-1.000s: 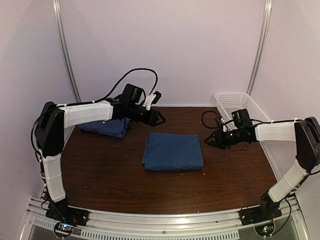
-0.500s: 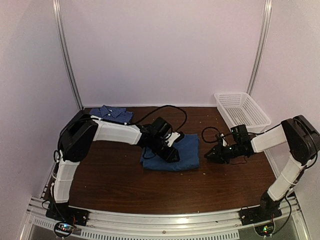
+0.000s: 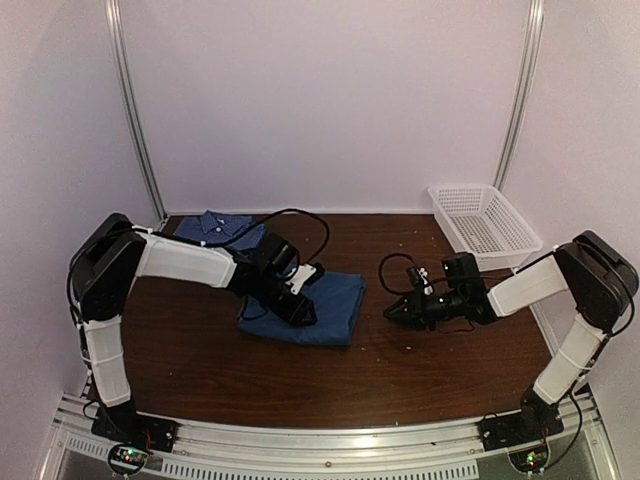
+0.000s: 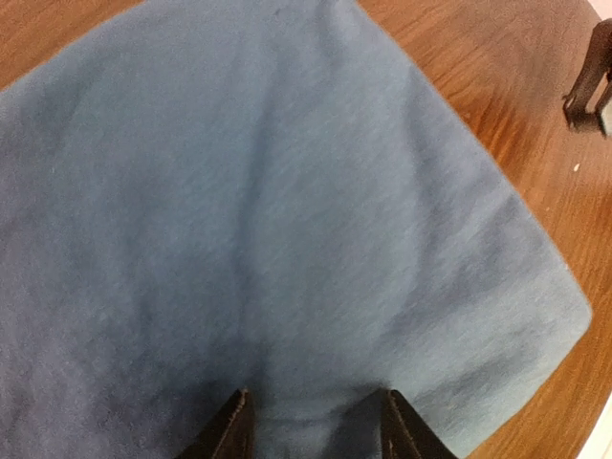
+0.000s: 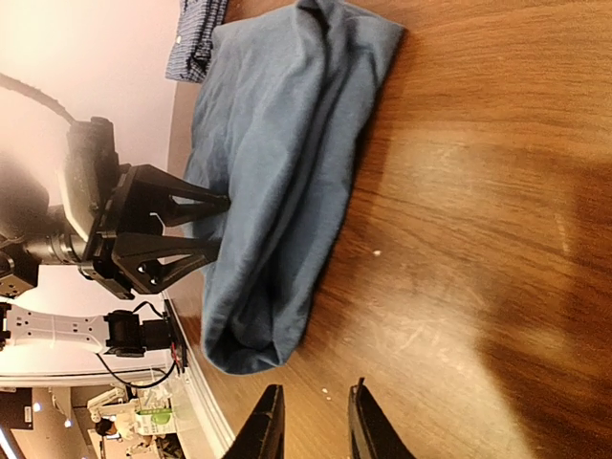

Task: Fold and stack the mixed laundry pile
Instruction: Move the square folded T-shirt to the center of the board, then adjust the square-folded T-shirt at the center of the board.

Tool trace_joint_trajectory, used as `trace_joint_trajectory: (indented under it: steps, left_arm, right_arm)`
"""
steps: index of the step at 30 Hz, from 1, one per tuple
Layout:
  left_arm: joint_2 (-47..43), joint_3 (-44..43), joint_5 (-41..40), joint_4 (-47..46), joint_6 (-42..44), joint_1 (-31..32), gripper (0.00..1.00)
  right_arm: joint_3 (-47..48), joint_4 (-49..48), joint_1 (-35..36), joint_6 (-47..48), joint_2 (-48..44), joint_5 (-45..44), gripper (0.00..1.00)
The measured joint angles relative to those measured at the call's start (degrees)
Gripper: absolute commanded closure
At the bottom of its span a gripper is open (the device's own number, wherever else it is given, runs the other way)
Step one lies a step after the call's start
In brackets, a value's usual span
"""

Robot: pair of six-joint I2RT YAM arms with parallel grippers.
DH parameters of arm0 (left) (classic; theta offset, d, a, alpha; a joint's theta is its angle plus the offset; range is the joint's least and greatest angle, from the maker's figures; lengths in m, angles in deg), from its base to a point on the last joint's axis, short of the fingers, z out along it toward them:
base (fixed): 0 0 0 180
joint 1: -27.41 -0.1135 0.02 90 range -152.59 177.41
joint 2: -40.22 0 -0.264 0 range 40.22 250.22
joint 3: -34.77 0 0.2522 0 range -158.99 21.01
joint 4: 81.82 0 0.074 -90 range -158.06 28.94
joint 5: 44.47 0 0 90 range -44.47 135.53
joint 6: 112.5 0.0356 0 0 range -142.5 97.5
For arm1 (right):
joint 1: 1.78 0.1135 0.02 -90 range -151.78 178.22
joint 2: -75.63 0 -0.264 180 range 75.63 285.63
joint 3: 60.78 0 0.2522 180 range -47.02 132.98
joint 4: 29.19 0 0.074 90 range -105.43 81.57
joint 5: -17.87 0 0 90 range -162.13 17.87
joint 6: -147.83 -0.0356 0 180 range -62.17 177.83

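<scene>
The plain teal-blue t-shirt (image 3: 335, 300) lies folded on the table, left of centre. My left gripper (image 3: 300, 310) rests on its top near the middle of the front edge, fingers (image 4: 232, 432) spread apart and pressed onto the cloth (image 4: 268, 210). The right wrist view shows that gripper (image 5: 215, 229) with both tips touching the t-shirt (image 5: 277, 163). The blue-and-white checked shirt (image 3: 225, 227) lies folded at the back left, and also shows in the right wrist view (image 5: 196, 33). My right gripper (image 3: 392, 313) hovers low over bare wood just right of the t-shirt, slightly open and empty (image 5: 314, 421).
A white lattice basket (image 3: 483, 220) stands at the back right corner. The brown wooden table (image 3: 300, 385) is bounded by pale walls, with a metal rail along the near edge. Black cables loop above both arms. Small crumbs dot the wood near the right gripper.
My left arm came down onto the t-shirt, and the t-shirt has slid left with it. My right gripper followed to the left. The checked shirt is now uncovered.
</scene>
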Motion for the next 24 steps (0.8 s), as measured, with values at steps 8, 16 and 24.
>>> trace_joint_trajectory:
  steps: [8,16,24]
  left_arm:
    - [-0.22,-12.11,-1.44,6.45,0.22,4.98,0.49]
    - [2.71,-17.0,-2.14,9.49,-0.74,7.39,0.47]
    - [6.27,-19.37,-4.09,13.75,-0.92,8.2,0.45]
  right_arm:
    - [-0.98,-14.4,5.84,-10.54,2.99,-1.53,0.78]
    - [-5.18,-34.84,6.27,-24.5,13.18,-2.69,0.77]
    - [-5.29,-40.04,7.08,-27.93,14.32,-3.52,0.75]
